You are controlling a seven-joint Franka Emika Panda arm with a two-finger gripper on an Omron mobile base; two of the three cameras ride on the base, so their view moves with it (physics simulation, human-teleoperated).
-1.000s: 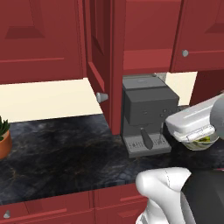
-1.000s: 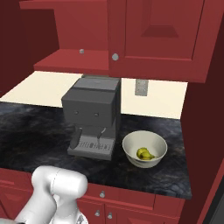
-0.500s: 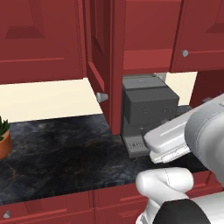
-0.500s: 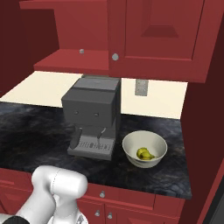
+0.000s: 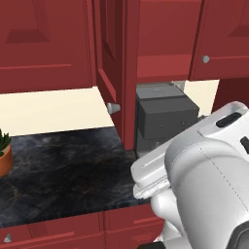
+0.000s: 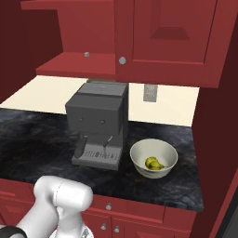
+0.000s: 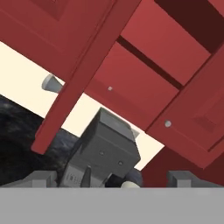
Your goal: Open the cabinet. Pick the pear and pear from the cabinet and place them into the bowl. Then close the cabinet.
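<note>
Cabinet hangs above the counter with its left door swung out edge-on toward the robot, the round silver knob showing at that door's lower edge; its right door is shut, its knob low on the inner corner. In the hand view the open door crosses the picture as a slanted red bar, with the cabinet's open inside behind it. Bowl sits on the dark marble counter near the front right corner, just beside the grey coffee machine on its right side, apart from it. Yellow-green pears lie together in the bottom of the bowl, touching each other; I cannot separate the two clearly. Gripper has its jaws spread wide with nothing between them, its two dark fingertips standing far apart while it points up at the coffee machine and the cabinet. A potted plant stands at the counter's far left edge
</note>
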